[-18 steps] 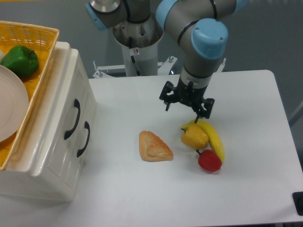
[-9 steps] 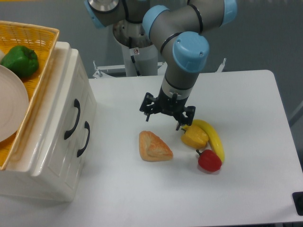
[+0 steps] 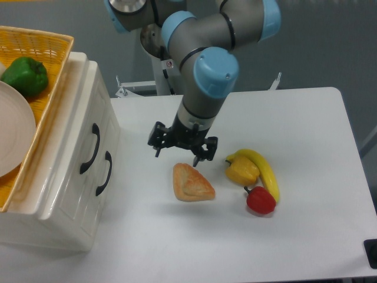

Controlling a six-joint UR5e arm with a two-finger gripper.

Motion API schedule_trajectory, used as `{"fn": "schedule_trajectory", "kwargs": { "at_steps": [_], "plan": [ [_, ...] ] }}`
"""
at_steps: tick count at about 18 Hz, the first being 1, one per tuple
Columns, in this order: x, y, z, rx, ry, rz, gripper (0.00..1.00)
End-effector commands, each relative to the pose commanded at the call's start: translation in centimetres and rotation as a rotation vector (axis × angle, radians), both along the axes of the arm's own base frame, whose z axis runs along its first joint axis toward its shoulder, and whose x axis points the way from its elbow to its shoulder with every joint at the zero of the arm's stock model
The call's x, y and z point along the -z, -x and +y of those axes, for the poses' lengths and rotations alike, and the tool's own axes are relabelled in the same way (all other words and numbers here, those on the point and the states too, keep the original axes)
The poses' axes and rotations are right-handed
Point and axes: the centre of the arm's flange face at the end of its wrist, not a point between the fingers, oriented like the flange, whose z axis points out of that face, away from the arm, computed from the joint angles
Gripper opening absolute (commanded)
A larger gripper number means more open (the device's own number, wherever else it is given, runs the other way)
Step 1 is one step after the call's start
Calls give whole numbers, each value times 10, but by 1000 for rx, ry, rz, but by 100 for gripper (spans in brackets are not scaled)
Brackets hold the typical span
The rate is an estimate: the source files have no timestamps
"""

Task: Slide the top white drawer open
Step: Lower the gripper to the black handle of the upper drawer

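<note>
While the top white drawer [image 3: 88, 132] sits flush in the cream cabinet [image 3: 65, 194] at the left of the tabletop [image 3: 306, 118], its curved black handle [image 3: 92, 148] untouched, the lower drawer front's handle [image 3: 105, 173] shows just beside and below it. On top of the cabinet, a yellow woven basket [image 3: 41, 47] carries a green pepper [image 3: 25, 75] and the edge of a white plate [image 3: 15, 132].

Out on the tabletop, well apart from the drawer, the gripper [image 3: 179, 151] hangs over the white surface with its black fingers [image 3: 156, 140] spread wide, nothing between them. It hovers well above the upper edge of a golden pastry [image 3: 191, 182]; it does not touch the pastry.

To the right of the pastry, a yellow pepper [image 3: 241, 170] lies against a banana [image 3: 265, 171], and a red pepper [image 3: 260, 200] sits just below them, touching the banana's lower end. Behind it all, the arm's grey links and blue joint caps [image 3: 215, 72] reach down from the base [image 3: 171, 65] at the tabletop's far edge.
</note>
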Motion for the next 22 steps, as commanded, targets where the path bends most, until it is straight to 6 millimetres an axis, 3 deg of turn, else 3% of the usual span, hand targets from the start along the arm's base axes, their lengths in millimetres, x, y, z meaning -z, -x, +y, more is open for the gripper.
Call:
{"fn": "schedule_trajectory", "kwargs": {
  "at_steps": [22],
  "plan": [
    [-6, -35, 9, -28, -44, -225, 100]
  ]
}}
